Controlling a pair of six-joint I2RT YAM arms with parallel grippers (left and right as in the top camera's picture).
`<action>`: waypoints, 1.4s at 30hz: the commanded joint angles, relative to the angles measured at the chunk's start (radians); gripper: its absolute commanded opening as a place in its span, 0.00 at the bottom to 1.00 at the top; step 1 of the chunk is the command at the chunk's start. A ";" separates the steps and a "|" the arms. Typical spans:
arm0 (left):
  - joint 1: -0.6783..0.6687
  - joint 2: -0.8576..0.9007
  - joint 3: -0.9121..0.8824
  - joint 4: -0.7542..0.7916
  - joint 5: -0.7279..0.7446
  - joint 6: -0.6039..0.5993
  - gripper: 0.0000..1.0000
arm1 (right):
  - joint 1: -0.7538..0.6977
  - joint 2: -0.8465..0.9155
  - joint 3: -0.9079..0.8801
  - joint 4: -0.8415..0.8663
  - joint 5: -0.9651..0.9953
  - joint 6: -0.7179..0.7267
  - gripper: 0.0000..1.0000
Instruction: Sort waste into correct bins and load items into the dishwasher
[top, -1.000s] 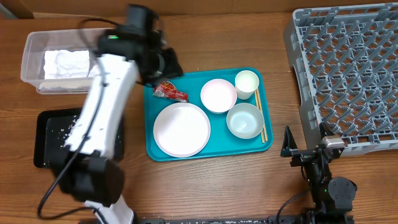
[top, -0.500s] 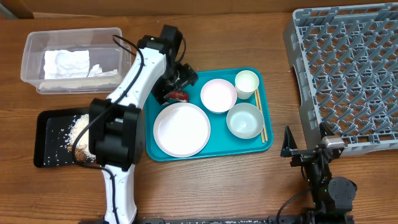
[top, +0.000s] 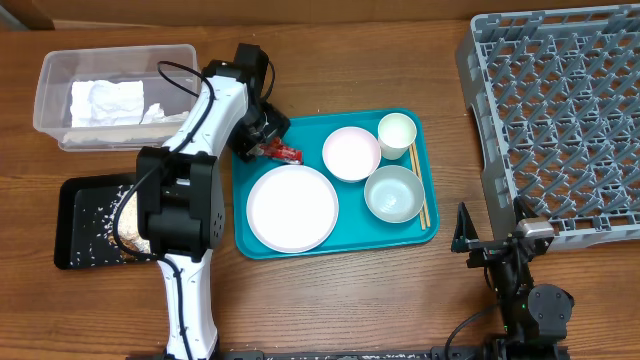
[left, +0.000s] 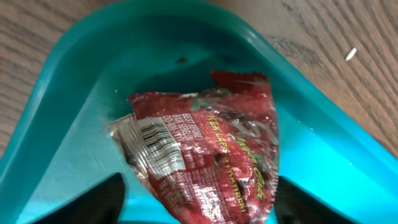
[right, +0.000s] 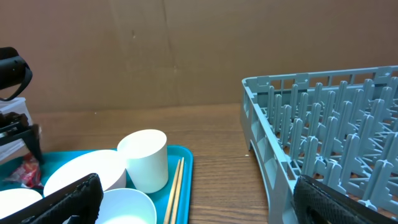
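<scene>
Left gripper (top: 262, 140) hangs over the far left corner of the teal tray (top: 340, 247), fingers (left: 102, 202) spread either side of the red wrapper (left: 205, 155) lying there, rim close behind. The plate (top: 292, 208) sits just beside it, with a bowl (top: 351, 153) near. Right gripper (right: 205, 208) is spread too, holding nothing, beside the grey rack (top: 560, 110).

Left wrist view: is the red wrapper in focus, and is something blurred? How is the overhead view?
Left wrist view: the red wrapper is sharp, barcode visible; the dark fingers at the bottom corners are blurred. Overhead view: even light, nothing blurred, also the teal tray.
</scene>
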 joint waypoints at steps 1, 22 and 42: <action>-0.014 0.007 0.007 0.000 0.004 -0.002 0.65 | -0.006 -0.010 -0.011 0.006 0.006 0.000 1.00; -0.015 -0.001 0.100 -0.001 0.200 0.095 0.04 | -0.006 -0.010 -0.011 0.006 0.006 0.000 1.00; 0.122 -0.241 0.386 -0.080 -0.417 0.206 0.04 | -0.006 -0.010 -0.011 0.006 0.006 0.000 1.00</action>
